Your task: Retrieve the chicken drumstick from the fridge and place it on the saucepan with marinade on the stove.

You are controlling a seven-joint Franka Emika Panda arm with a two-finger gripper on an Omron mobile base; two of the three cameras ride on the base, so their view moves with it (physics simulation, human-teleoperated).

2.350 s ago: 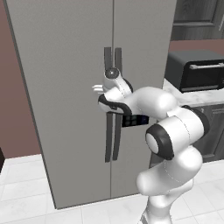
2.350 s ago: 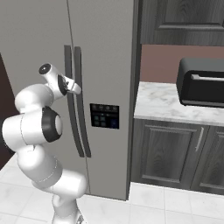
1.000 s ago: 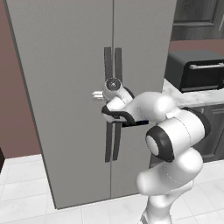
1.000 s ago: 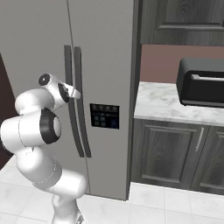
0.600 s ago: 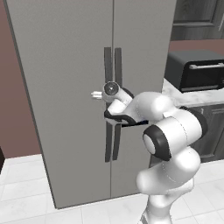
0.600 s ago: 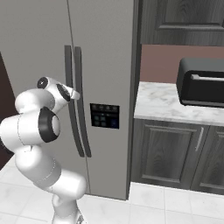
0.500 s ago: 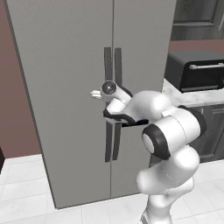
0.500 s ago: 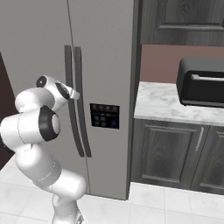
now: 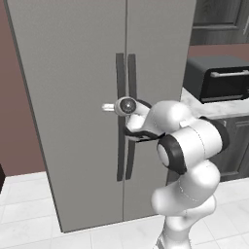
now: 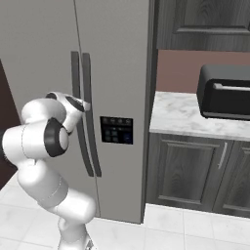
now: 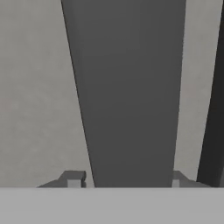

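The fridge (image 9: 73, 73) (image 10: 117, 53) is a tall light-grey two-door unit, both doors closed. My gripper (image 9: 121, 105) (image 10: 86, 105) is pressed up to the left of its two long dark vertical handles, at mid height. In the hand view that handle (image 11: 127, 87) runs straight up between my fingertips (image 11: 74, 178), and my gripper (image 11: 124, 179) is shut on it, with a tip close against each side. The second handle (image 11: 214, 109) lies at the right edge. The chicken drumstick is hidden behind the closed doors. The saucepan and the stove are out of view.
Right of the fridge a marble counter (image 10: 180, 114) carries a black oven-like appliance (image 9: 219, 78) (image 10: 224, 93), above dark cabinet doors (image 10: 195, 171). A dark control panel (image 10: 117, 130) sits on the right fridge door. The floor is white tile (image 9: 29, 209).
The hand has slid down the fridge handle and turned slightly. The jaws have narrowed around the handle. The doors have not moved.
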